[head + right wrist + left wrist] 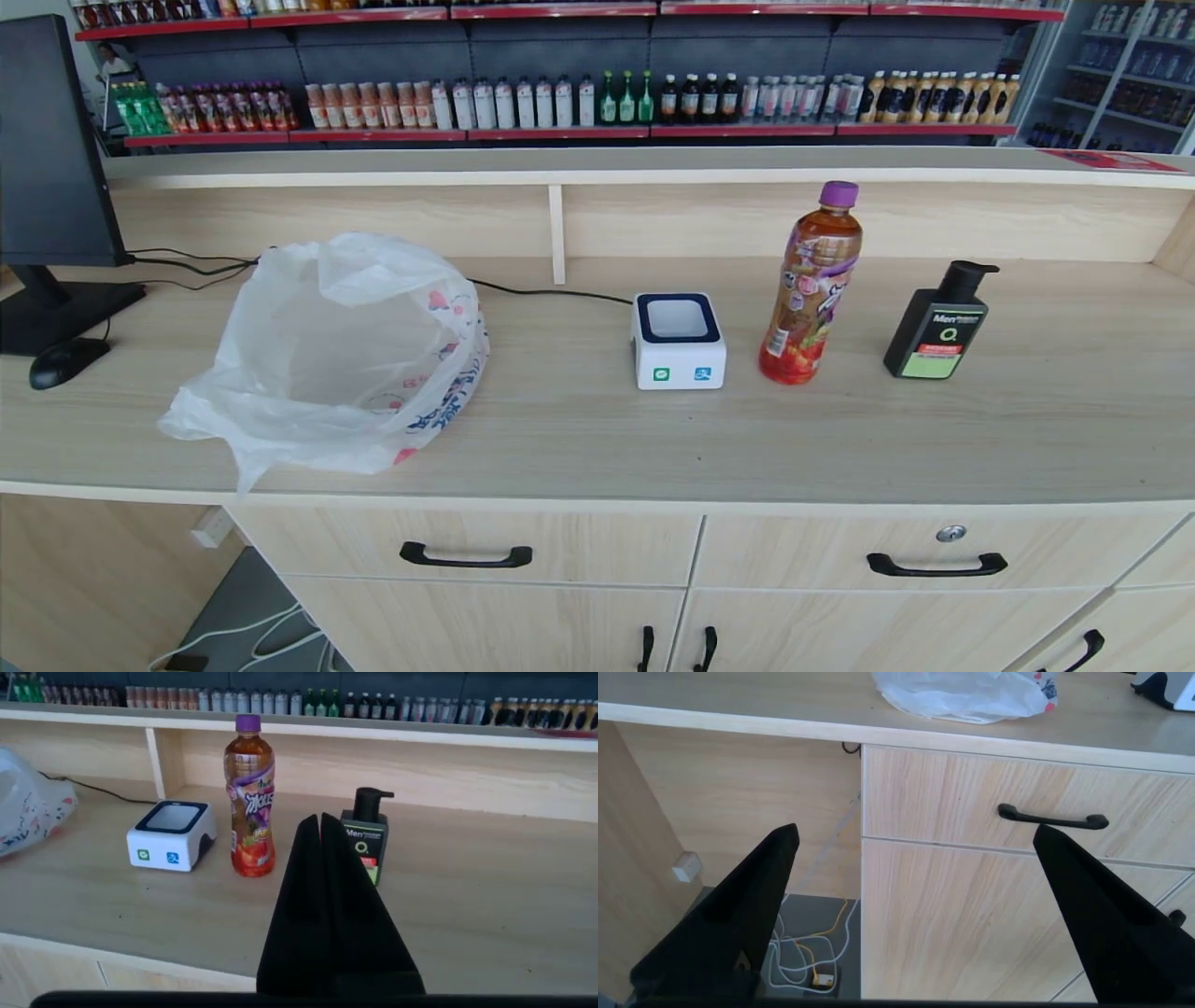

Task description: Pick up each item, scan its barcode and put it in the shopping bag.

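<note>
A white plastic shopping bag (341,350) lies open on the counter's left part, its edge showing as the bag (966,695) and the bag (26,803). A white barcode scanner (679,340) with a dark-rimmed window sits mid-counter, also the scanner (171,835). To its right stands a tea bottle (810,285) with a purple cap, the same bottle (249,796). Further right is a black pump bottle (938,323), partly hidden as the pump bottle (365,835). My left gripper (915,910) is open, below the counter by the drawers. My right gripper (325,901) is shut, empty, in front of the counter edge.
A monitor stand (56,308) and a mouse (65,361) sit at the far left, with cables (551,292) running along the counter back. A raised ledge (597,177) backs the counter. Drawers with black handles (1052,818) lie below.
</note>
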### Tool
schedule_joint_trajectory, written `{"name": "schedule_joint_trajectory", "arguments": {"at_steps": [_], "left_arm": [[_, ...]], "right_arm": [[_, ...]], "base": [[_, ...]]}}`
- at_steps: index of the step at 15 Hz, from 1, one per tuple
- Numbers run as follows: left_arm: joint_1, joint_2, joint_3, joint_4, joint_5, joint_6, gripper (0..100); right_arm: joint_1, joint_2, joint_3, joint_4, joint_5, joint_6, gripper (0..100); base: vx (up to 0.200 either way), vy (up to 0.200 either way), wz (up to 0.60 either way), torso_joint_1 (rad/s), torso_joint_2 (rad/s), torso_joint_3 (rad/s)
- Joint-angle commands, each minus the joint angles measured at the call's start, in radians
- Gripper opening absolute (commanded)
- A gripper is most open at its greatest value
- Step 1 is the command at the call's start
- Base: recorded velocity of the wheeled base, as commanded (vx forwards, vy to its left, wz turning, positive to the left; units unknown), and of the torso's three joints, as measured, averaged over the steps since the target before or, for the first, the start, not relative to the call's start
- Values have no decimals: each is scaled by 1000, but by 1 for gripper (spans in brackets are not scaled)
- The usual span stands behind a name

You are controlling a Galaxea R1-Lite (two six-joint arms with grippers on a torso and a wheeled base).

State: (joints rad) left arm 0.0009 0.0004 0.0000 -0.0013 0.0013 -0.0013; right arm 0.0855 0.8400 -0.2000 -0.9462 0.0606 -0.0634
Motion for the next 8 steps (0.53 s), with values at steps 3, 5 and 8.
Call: {"name": "schedule_joint_trajectory", "arguments": {"at_steps": [3, 5, 8], "left_arm": [[1, 1, 0, 0, 0, 0, 100], [1, 1, 0, 0, 0, 0, 100], [1, 1, 0, 0, 0, 0, 100]], "right_arm": [[53, 432, -59, -264, 73, -153, 0], [-67, 510, -165, -232, 292, -292, 0], [-185, 616, -401, -117, 501, -434, 0]], "base": [[0, 0, 0, 0, 0, 0], [0, 0, 0, 0, 0, 0], [0, 0, 0, 0, 0, 0]]}}
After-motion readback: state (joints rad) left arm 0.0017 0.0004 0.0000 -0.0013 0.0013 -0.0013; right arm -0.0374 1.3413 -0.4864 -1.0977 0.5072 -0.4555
